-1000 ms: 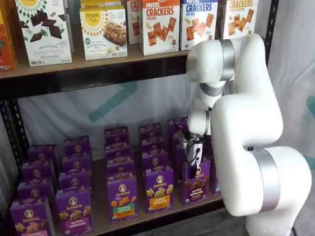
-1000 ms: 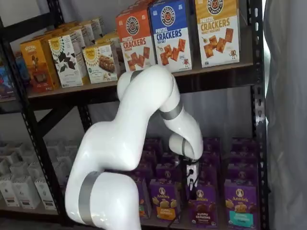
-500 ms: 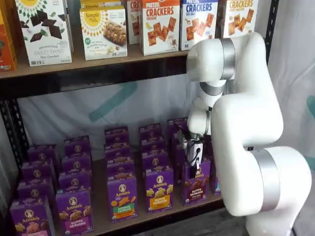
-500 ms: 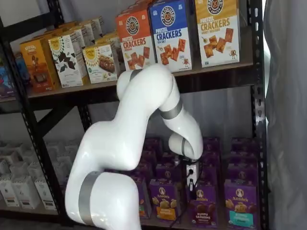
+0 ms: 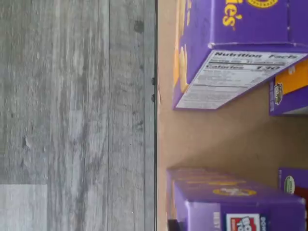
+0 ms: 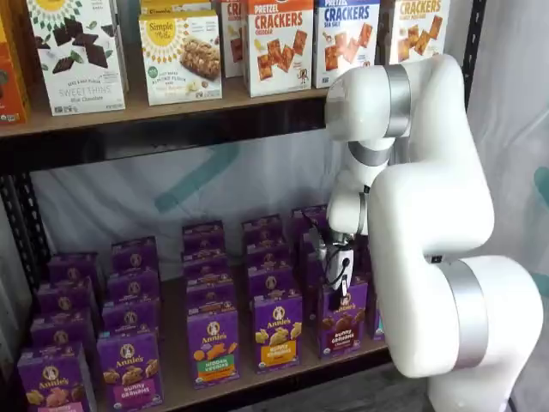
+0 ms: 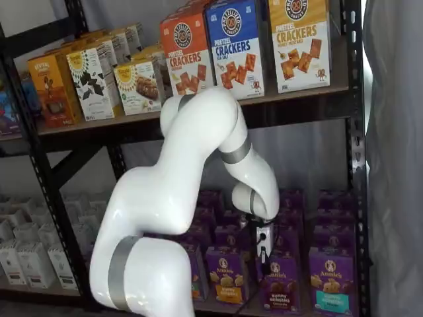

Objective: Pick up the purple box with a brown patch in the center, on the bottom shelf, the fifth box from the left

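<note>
We see the purple box (image 6: 342,317) at the front edge of the bottom shelf (image 6: 257,378), toward its right end; in a shelf view (image 7: 280,286) it has a brown band and dark crackers on the front. Just left of it at the front edge stands a purple carton with a yellow band (image 6: 277,330), then one with a green band (image 6: 213,346). To its right in a shelf view sits a purple carton with a teal patch (image 7: 328,281).

The gripper (image 6: 336,287) hangs right over the top of the purple box, at or just above its upper edge; also seen in a shelf view (image 7: 264,253). Fingers are side-on and dark against the cartons, and set nearly closed, but we cannot tell if they are gripping the box.

Wrist view is turned sideways: the shelf's black front rail (image 5: 156,115) runs between grey plank floor (image 5: 77,106) and tan board, with purple cartons on the board, one showing a nutrition panel (image 5: 231,77).

Behind the front row we see more purple cartons (image 6: 262,249) in rows toward the back edge. The white arm (image 6: 429,215) rises in front of the right end. Above, the upper shelf (image 6: 163,112) holds cracker boxes (image 6: 279,43).
</note>
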You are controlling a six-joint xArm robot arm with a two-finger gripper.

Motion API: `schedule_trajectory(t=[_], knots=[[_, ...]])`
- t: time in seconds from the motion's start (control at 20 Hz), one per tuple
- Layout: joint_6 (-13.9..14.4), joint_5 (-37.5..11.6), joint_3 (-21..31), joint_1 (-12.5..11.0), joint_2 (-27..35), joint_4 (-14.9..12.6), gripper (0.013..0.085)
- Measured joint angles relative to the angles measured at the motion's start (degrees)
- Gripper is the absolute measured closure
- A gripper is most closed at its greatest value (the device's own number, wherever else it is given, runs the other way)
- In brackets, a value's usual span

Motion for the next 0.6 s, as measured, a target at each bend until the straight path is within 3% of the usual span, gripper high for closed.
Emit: schedule_trajectory(t=[0.6], knots=[[-1.4, -0.5, 2.1, 0.2, -1.3, 1.6, 0.065]])
